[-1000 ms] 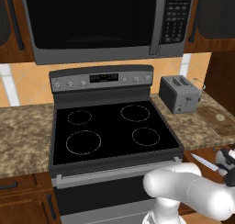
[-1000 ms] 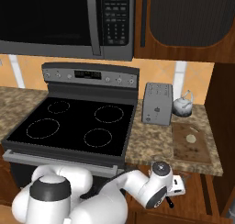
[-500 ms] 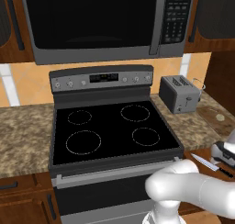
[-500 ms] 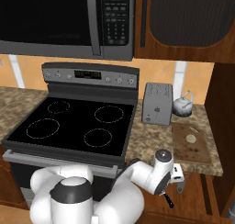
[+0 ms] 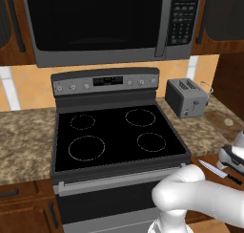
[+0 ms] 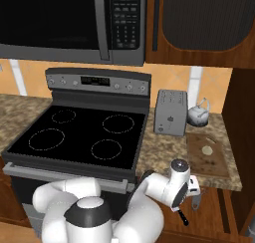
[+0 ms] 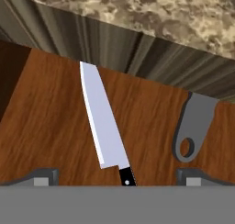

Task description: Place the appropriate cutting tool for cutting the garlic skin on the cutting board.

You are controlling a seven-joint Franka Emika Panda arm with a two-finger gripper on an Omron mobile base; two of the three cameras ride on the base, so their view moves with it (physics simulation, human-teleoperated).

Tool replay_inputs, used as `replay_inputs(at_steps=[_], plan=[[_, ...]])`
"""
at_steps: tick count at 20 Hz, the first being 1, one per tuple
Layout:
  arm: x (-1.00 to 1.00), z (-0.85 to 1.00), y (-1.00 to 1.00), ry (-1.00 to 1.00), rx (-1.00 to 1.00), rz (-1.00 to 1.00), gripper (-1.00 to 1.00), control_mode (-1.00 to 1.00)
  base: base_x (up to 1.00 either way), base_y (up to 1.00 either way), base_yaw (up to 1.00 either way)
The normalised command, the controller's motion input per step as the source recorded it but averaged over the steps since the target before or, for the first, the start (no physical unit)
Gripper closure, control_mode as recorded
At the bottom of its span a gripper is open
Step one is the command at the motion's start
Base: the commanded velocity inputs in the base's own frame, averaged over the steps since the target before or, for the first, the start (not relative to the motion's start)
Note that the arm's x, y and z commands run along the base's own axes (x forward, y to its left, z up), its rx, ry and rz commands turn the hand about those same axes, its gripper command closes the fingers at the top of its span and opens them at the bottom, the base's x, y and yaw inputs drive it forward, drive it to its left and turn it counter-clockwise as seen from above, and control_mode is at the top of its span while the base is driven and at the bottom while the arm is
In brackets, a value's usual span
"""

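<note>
Home kitchen, cooking corner.

Black glass-top stove (image 5: 116, 134) with four ring burners and a knob panel, microwave (image 5: 105, 22) mounted above it. Speckled stone counter (image 6: 164, 155) on both sides, dark wood cabinets (image 6: 204, 23) overhead. Beyond the hand (image 6: 180, 182), on the counter: toaster (image 6: 169, 112), kettle (image 6: 198, 113), cutting board (image 6: 208, 155) carrying a garlic (image 6: 207, 149). Right by the hand, a knife (image 7: 102, 124) and a grey utensil (image 7: 193, 126).

knife (image 7: 102, 126): shiny silver blade, black handle | utensil (image 7: 194, 126): plain grey | countertop (image 7: 160, 12): speckled brown-tan stone | cutting board (image 6: 207, 154): dark brown wood | toaster (image 6: 170, 112): grey
</note>
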Motion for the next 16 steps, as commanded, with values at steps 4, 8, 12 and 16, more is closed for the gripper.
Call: replay_inputs(at_steps=[4,8,12,16], plan=[[0.0,-0.33,-0.2,0.0,0.0,0.0,-1.0,-1.0,0.0,0.0,0.0],[0.0,-0.09,-0.1,0.0,0.0,0.03,-1.0,-1.0,0.0,0.0,0.0],[0.0,-0.24,-0.16,0.0,0.0,0.03,-1.0,-1.0,0.0,0.0,0.0],[0.0,-0.19,-0.09,0.0,0.0,0.05,-1.0,-1.0,0.0,0.0,0.0]])
